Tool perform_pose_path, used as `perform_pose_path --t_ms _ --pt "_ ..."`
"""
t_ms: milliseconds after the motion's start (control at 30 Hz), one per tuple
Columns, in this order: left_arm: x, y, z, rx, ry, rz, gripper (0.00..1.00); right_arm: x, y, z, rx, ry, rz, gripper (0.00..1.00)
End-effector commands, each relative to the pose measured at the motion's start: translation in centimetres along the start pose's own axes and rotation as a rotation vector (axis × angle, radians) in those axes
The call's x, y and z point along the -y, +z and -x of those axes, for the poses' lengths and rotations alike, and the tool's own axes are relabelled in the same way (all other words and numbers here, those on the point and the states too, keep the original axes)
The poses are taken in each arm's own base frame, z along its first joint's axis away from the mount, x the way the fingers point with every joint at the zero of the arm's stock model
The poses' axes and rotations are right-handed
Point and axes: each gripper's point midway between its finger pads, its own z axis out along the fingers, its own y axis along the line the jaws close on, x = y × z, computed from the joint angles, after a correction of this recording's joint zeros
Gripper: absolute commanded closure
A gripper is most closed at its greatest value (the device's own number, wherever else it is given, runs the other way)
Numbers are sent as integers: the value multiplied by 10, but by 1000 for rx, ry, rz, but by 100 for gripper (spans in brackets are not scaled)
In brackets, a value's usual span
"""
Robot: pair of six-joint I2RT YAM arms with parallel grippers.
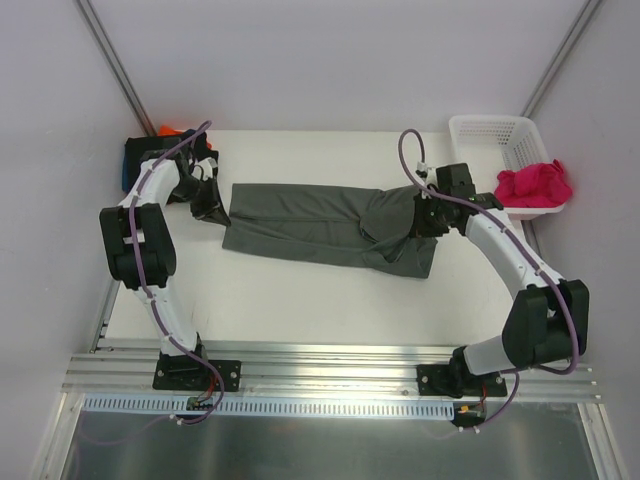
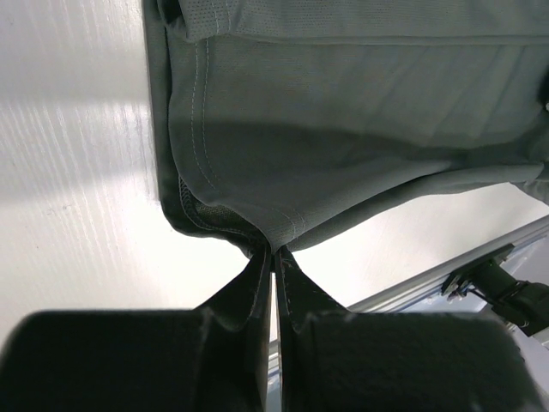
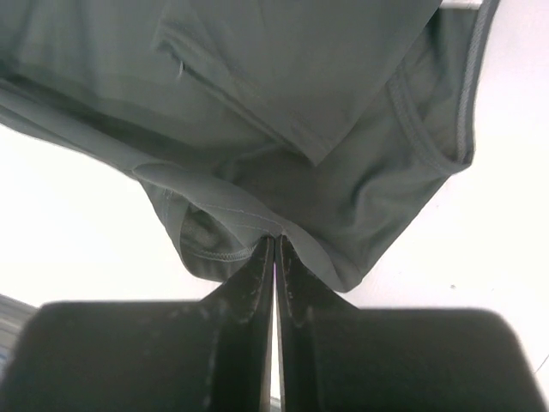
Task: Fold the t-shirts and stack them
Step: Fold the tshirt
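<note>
the left gripper (image 2: 273, 251) is clenched, its two dark fingers (image 2: 244, 292) pressed together with only a thin seam between them. a fold of the dark grey t-shirt (image 2: 343, 129) is pinched at their tips. the pinched part is at a stitched hem, where several layers of cloth bunch together just above the white table (image 2: 77, 172). from overhead, this gripper sits at the left end of the shirt, and the left arm (image 1: 140, 240) curves up to it from its base at the near edge.

the right gripper (image 3: 274, 239) is clenched too, its jaws nearly touching. it grasps the same shirt at a stitched edge not far from the ribbed neckline (image 3: 463, 103). around its tips the cloth is rumpled, and a hemmed flap (image 3: 300, 77) lies folded over the body of the shirt. from above it holds the right end, where the fabric rises in a small peak.

between the two grippers the dark grey t-shirt lies across the middle of the table as a long band, flatter on the left and creased on the right.

further out, a magenta-pink t-shirt (image 1: 535, 185) is heaped over the near rim of a white lattice basket (image 1: 490, 130) at the far right corner. at the far left corner, behind the left arm, a small pile of t-shirts (image 1: 150, 155) shows black, blue and a sliver of orange. a metal rail (image 1: 330, 365) runs along the near edge by the arm bases.
</note>
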Motion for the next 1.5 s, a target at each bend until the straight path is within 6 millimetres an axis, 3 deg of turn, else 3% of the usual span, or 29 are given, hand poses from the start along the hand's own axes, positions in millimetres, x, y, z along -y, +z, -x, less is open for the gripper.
perform_pose_path --t_ms 0,300,700,867,1233,1467 --pt "9 -6 4 -1 6 -34 100 5 -11 36 95 -20 -19 100" --pt "11 -2 18 14 23 -25 100 9 -3 66 129 -26 -21 100" --pt "12 9 38 27 47 -9 100 16 12 90 146 -52 -45 100" --pt "6 16 46 30 42 12 100 18 17 116 178 -71 -51 100" --pt "-9 30 66 50 28 63 100 27 59 146 158 -94 -66 100" --pt "-22 44 77 51 13 99 100 27 88 146 121 -110 -70 100"
